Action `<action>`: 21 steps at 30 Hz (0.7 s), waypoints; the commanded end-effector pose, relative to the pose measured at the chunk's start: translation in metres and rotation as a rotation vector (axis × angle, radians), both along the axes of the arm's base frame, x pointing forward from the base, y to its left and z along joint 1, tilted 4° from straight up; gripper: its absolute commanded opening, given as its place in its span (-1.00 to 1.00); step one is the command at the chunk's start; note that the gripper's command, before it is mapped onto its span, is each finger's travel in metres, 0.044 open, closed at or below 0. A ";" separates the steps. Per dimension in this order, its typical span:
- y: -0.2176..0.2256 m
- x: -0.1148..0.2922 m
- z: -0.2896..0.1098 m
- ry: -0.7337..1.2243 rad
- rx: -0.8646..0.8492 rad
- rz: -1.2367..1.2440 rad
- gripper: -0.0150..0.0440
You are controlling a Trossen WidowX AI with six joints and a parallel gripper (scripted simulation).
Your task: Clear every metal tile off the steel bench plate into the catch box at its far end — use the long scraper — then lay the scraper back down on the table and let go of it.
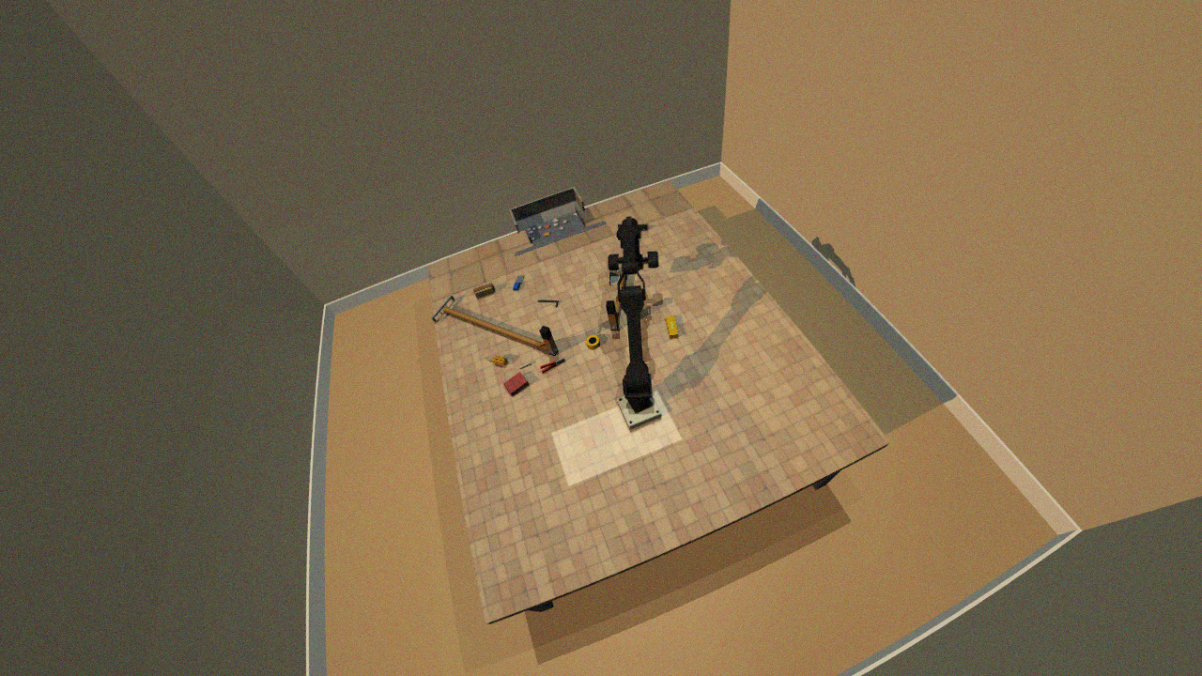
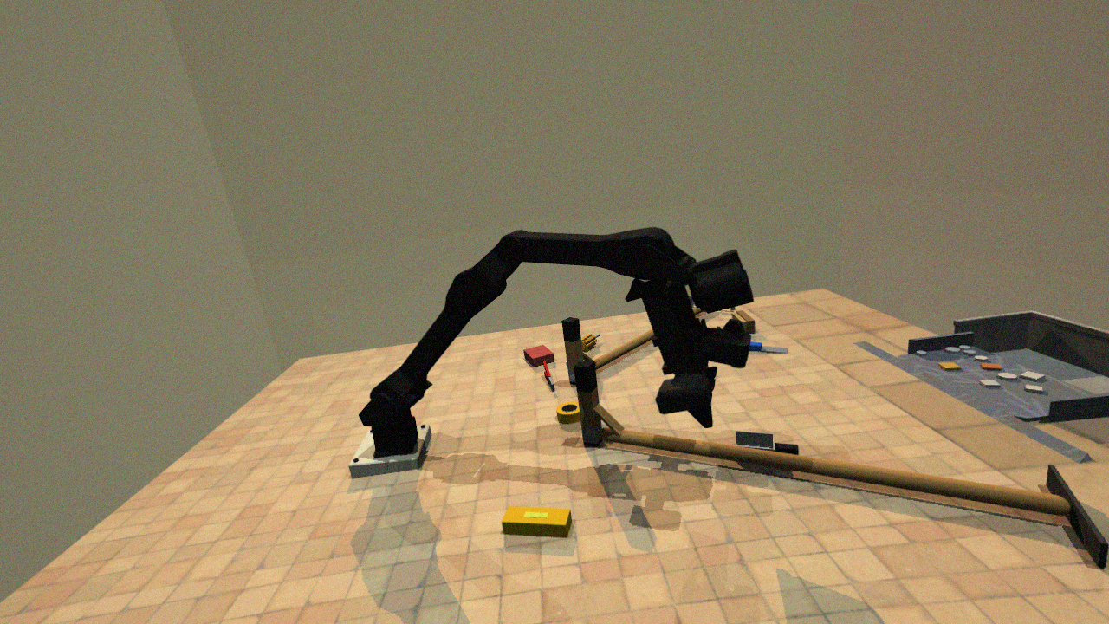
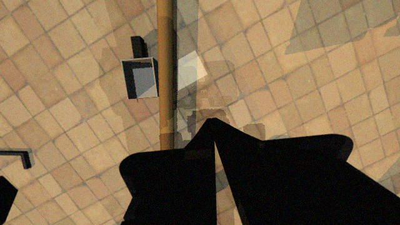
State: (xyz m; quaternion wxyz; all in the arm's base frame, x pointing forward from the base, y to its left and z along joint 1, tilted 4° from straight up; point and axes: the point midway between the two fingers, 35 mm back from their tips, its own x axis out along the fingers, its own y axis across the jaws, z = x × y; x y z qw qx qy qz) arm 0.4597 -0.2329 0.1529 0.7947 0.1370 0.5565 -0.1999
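Note:
The long scraper [image 2: 852, 469] [image 3: 165, 62] [image 1: 611, 313] lies on the table, with an upright post [image 2: 587, 403] at its near end and a flat dark blade [image 2: 1076, 516] at its far end. My gripper [image 2: 703, 423] [image 3: 211, 122] is shut and empty above the table, its tip beside the handle in the wrist view and not touching it. A second long-handled tool [image 1: 496, 326] [image 2: 626, 348] has an open frame head [image 1: 443, 308]. Several tiles, one orange [image 2: 990, 366] and one yellow [image 2: 949, 365], lie on the steel bench plate [image 2: 961, 393]. The catch box [image 1: 546, 204] [image 2: 1064, 338] is at its far end.
A small dark tray with a black handle [image 2: 754, 440] [image 3: 144, 81] lies beside the scraper handle. A yellow box [image 1: 671, 327] [image 2: 536, 522], a tape roll [image 1: 593, 342], a red block [image 1: 515, 384] [image 2: 539, 356], pliers [image 1: 552, 365] and a hex key [image 1: 548, 301] [image 3: 26, 157] lie around.

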 end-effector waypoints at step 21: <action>-0.004 0.008 -0.062 0.025 0.014 0.016 -0.49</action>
